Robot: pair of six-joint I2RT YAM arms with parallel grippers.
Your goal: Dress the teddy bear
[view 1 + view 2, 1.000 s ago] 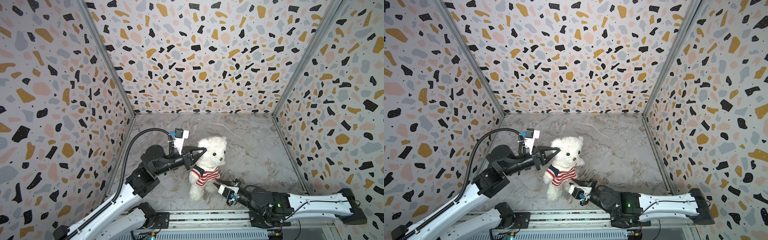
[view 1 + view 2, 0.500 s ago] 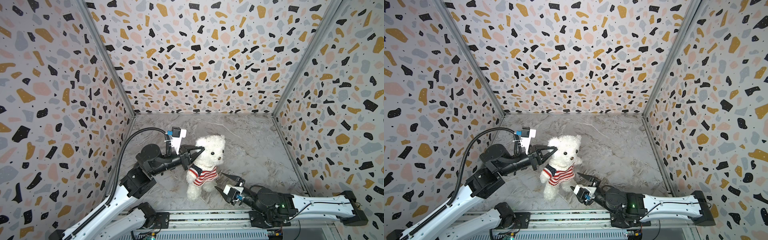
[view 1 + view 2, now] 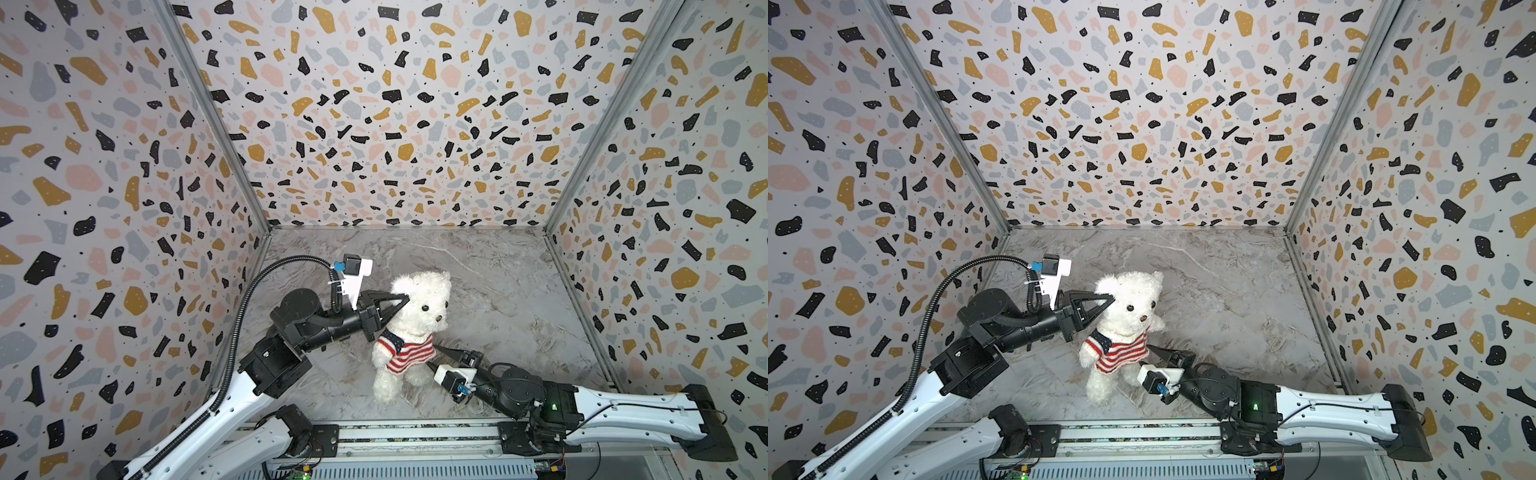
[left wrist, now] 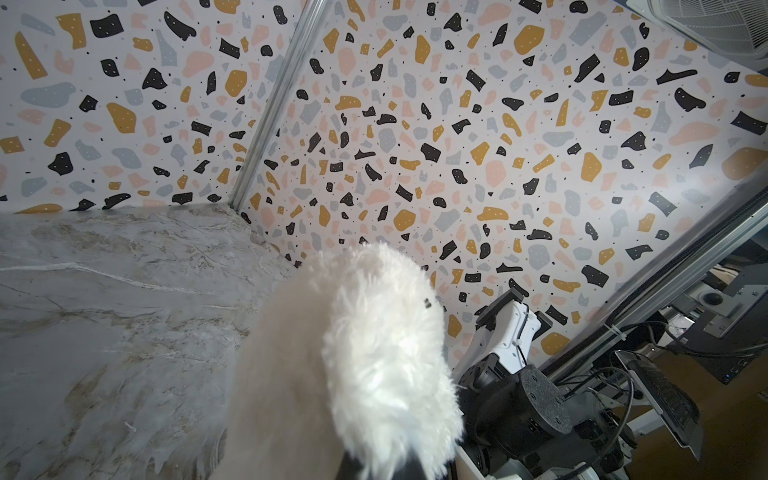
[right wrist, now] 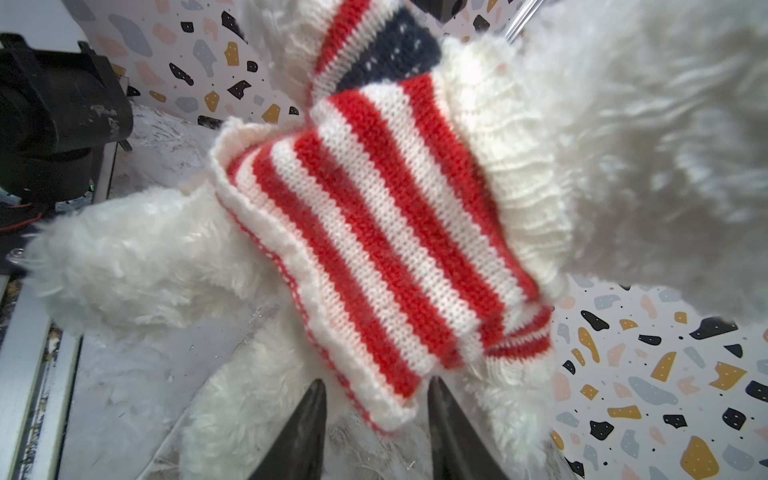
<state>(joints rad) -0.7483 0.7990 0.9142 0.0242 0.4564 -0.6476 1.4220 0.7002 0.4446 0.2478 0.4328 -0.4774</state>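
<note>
Right tool [image 5: 376, 382]: nearest, low at the bear's right hip. Its jaws are spread and pinch nothing, and the loose hem corner lies in the gap between the tips.
Striped top [image 5: 386, 232]: on the torso, just beyond the tips. The hem sits bunched and skewed, so it seems not fully pulled down.
Teddy bear [image 3: 424, 301]: upright at mid-counter, long axis vertical, face turned right and near.
Left tool [image 3: 401, 298]: reaches in from the left, pressed together on the fur at the side of the head, propping the bear up.
Key relation: the hem lies straight ahead of the right tool, the nearer arm for a tug.
In the way: leg fur beside the tips could get pinched with the knit.
Counter [image 3: 519, 282]: grey marble runs on behind, to the far wall.
</note>
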